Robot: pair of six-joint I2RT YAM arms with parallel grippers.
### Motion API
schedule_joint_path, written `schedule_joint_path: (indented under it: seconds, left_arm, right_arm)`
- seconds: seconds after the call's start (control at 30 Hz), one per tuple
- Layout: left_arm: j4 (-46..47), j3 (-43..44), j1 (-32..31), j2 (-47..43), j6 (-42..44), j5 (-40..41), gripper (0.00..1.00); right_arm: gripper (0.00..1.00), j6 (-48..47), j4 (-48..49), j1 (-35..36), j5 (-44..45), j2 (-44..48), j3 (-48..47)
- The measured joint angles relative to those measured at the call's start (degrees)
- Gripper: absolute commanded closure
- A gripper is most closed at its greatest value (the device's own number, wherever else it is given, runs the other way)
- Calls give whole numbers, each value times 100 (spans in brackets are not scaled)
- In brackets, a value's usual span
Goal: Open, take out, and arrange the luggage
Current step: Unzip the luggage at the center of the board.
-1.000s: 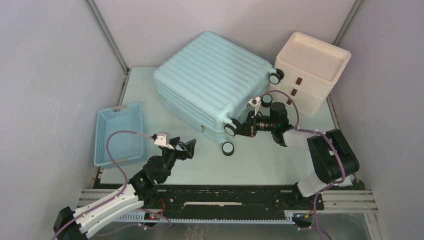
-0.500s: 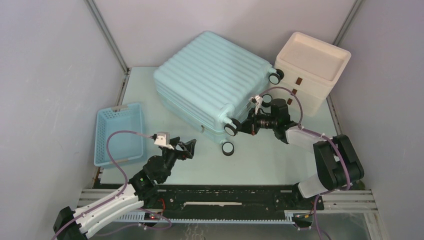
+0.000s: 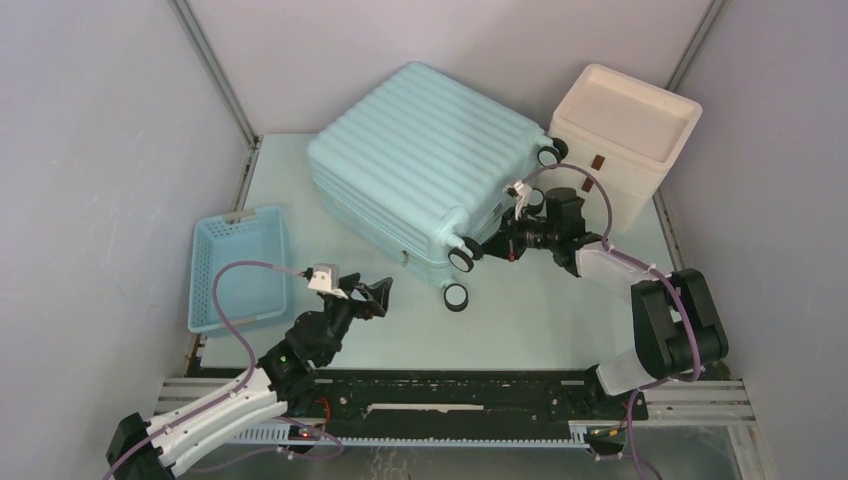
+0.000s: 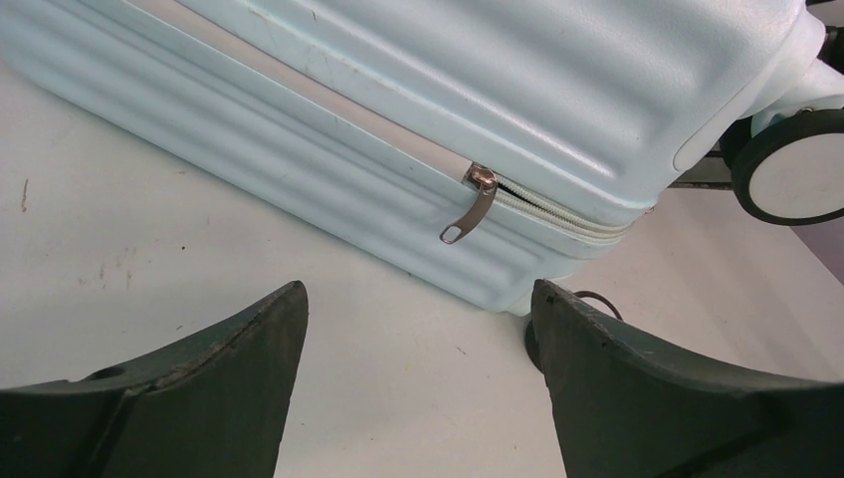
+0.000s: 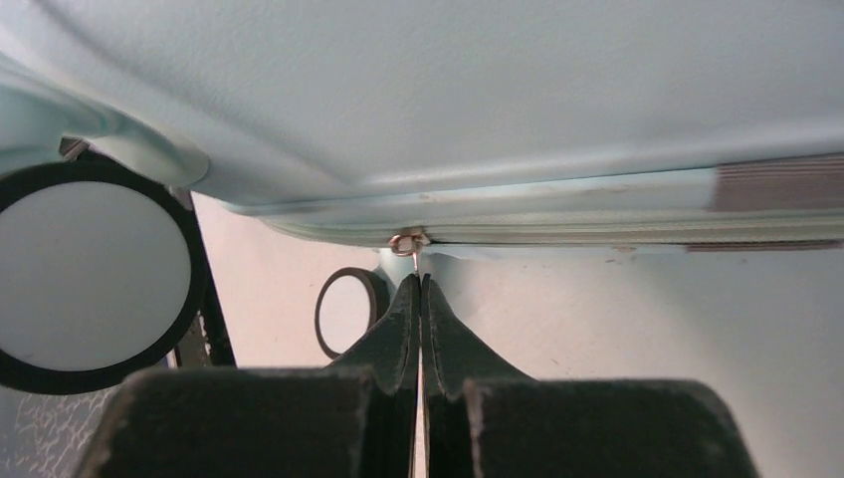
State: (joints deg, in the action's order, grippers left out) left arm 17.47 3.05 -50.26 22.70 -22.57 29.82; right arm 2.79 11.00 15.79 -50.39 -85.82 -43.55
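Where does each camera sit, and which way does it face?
Top external: above and behind the bases, looking down at the table; shows left arm, right arm, the luggage, basket and box.
Left wrist: low over the table, facing the luggage's side and a hanging zipper pull; open left end effector fingers at bottom.
Right wrist: close at the wheel end, facing the zip seam; right end effector shut on a second zipper pull.
Shared: both wrist views show the zip seam and a wheel.

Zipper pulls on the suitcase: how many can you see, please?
2: one pull hangs by the suitcase's corner; the right gripper pinches the other pull. Others may be hidden.
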Motion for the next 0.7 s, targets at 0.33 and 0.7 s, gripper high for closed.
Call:
schedule_joint_path:
  seconds: [0.33,0.7]
  left_arm:
    - [37,0,0,-66,-11,-2,13]
    - [79,0,0,-61,-15,-4,13]
  right_arm:
    - [100,-59,-581,-398,328,-55,-369]
    - [100,-678,-1156,-479,892,-205,-848]
